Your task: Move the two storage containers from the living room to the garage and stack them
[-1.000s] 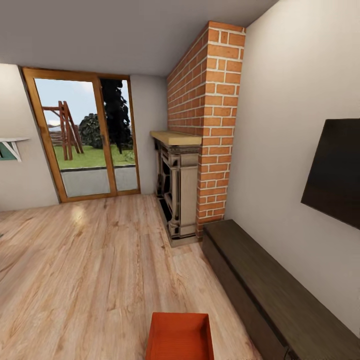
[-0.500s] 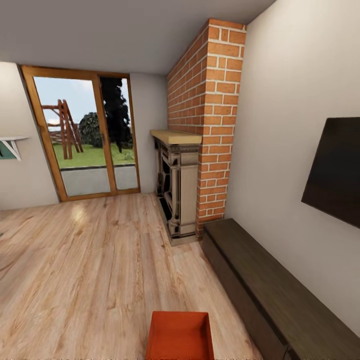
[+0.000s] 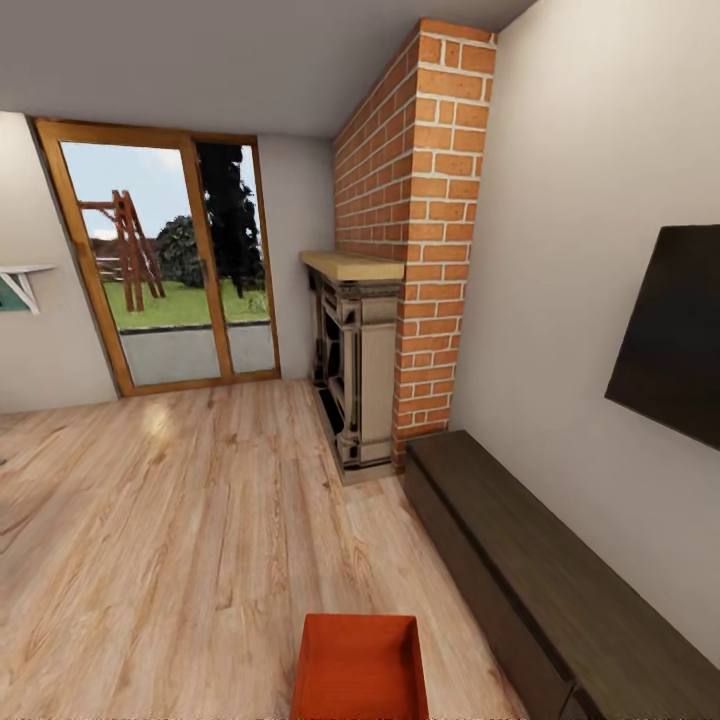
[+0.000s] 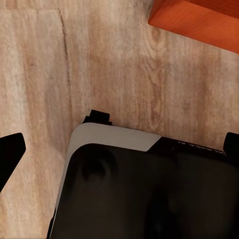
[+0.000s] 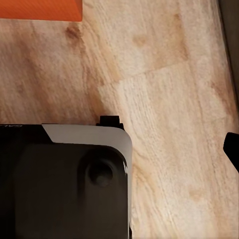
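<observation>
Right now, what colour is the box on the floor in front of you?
Orange-red all over, plain with no pattern. The storage container shows best in the head view, on the wood-plank floor.

A light wood-plank floor (image 5: 164, 99) is seen from above, its grain running in pale and tan bands, with a board joint visible across the middle. An orange-red storage container (image 5: 40, 9) is cut off by the frame edge, only a flat strip of its side being shown, resting on the planks. A black robot base (image 5: 59, 184) with a rounded pale grey rim is seen lying over the floor, and a small black tab is visible at its edge. A dark fingertip (image 5: 232, 147) of the right gripper is glimpsed at the frame edge, over bare planks and well apart from the container. A dark strip of furniture (image 5: 230, 30) is caught in one corner.
</observation>
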Controlling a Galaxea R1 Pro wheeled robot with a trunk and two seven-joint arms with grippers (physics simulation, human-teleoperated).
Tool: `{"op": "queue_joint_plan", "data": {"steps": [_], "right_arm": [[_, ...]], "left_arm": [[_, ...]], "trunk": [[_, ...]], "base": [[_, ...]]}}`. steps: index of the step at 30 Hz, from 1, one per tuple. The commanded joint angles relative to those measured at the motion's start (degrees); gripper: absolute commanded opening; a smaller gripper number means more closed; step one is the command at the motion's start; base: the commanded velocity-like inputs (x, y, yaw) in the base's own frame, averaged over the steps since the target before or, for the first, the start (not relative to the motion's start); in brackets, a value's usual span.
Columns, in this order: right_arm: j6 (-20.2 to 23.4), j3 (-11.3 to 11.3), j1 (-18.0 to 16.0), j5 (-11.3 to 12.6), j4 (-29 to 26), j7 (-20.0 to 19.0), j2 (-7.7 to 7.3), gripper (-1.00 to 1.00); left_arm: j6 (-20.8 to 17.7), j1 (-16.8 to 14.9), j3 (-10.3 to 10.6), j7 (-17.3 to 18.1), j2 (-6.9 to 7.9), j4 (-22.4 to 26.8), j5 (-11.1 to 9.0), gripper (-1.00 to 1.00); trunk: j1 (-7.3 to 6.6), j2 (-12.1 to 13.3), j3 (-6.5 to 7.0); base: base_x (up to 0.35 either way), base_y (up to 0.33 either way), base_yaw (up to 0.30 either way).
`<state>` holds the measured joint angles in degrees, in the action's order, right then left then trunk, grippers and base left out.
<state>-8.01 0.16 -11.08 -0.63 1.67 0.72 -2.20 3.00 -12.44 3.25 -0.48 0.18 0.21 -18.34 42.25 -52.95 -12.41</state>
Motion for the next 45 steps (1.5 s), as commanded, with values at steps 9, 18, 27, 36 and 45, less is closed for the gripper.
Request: {"op": "queue_joint_plan", "data": {"steps": [9,18,27,36,45], "right_arm": [[-0.3,0.1,-0.1,-0.1,0.2,0.1,0.02,1.0],[-0.3,0.1,-0.1,-0.1,0.2,0.2,0.08,1.0],[-0.3,0.1,-0.1,-0.1,0.2,0.3,0.01,1.0],[-0.3,0.1,-0.1,-0.1,0.2,-0.3,-0.08,1.0],[-0.4,0.1,-0.1,-0.2,0.2,-0.5,-0.02,1.0]], "left_arm": [[0.1,0.0,0.5,0.0,0.0,0.0,-0.1,1.0],[0.2,0.0,0.6,0.0,-0.02,0.2,0.1,1.0],[0.2,0.0,0.6,0.0,0.0,0.2,0.1,1.0],[0.2,0.0,0.6,0.0,0.0,0.2,0.1,1.0],[0.2,0.0,0.6,0.0,0.0,0.2,0.1,1.0]], "trunk": [[0.0,-0.1,-0.9],[0.0,-0.1,-1.72],[0.0,-0.1,-2.54],[0.0,-0.1,-3.37],[0.0,-0.1,-4.19]], "base": [[0.0,0.0,0.0],[0.0,0.0,0.0],[0.0,0.0,0.0],[0.0,0.0,0.034],[0.0,0.0,0.087]]}}
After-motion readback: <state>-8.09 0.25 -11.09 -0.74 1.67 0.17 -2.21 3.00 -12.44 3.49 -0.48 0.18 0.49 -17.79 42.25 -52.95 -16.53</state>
